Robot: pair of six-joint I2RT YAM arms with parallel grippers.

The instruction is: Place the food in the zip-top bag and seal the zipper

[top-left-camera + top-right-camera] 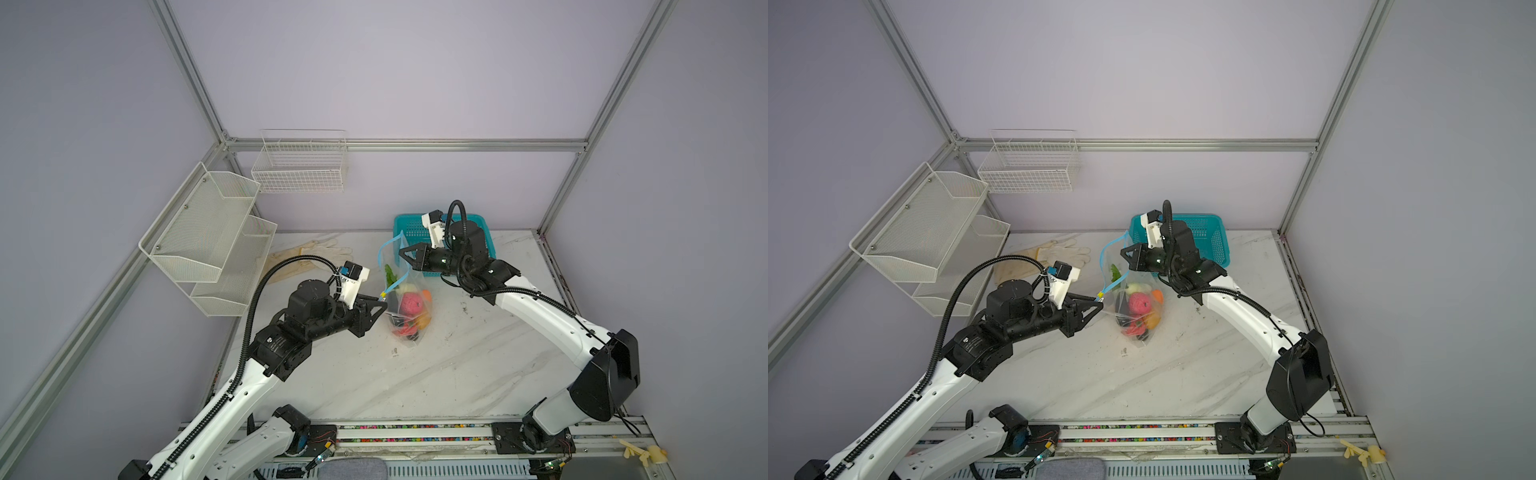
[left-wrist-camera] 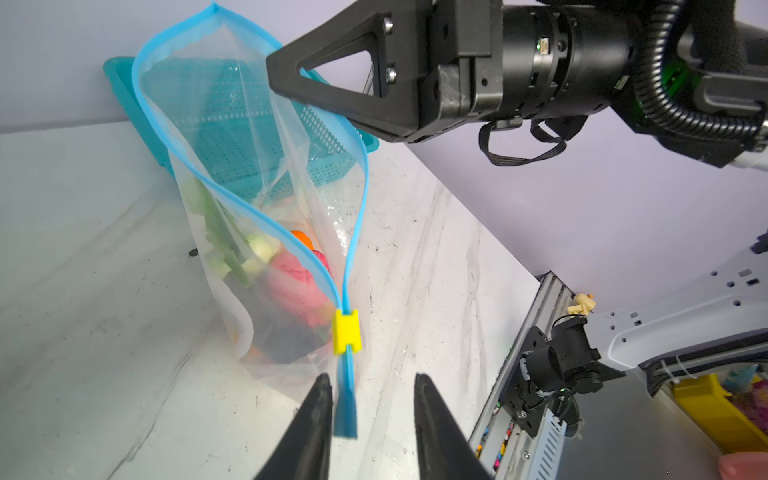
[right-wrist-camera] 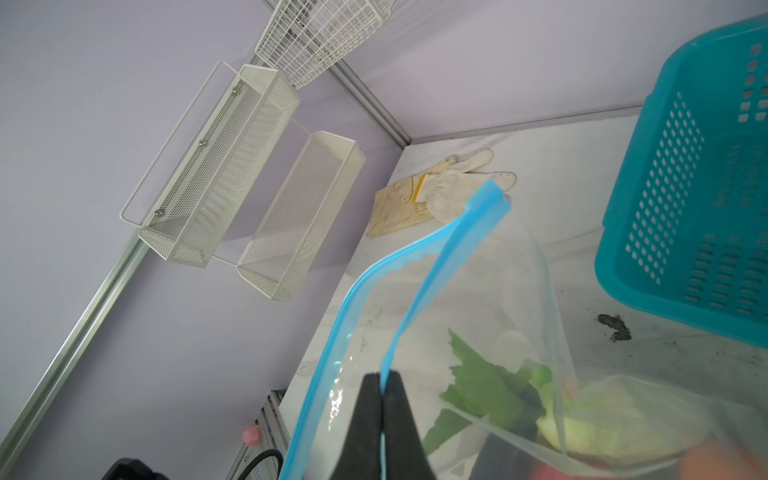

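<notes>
The clear zip-top bag (image 1: 409, 328) stands on the table with its mouth spread wide. The food (image 1: 411, 305) lies inside: pink, orange, green and dark pieces (image 2: 291, 278). My right gripper (image 3: 383, 376) is shut on one lip of the light blue zipper (image 3: 419, 270) and holds it up (image 1: 402, 251). My left gripper (image 2: 372, 378) has its jaws apart around the strip's loose end, just behind the yellow slider (image 2: 345, 332). The strip lies against one finger (image 2: 320, 399), with a gap to the other. In both top views this gripper (image 1: 1099, 302) sits at the bag's near corner.
A teal perforated basket (image 1: 415, 226) stands right behind the bag, under the right arm. Pale work gloves (image 1: 307, 253) lie at the back left. White mesh shelves (image 1: 208, 232) and a wire basket (image 1: 299, 166) hang on the walls. The front rail (image 1: 415, 434) edges the table.
</notes>
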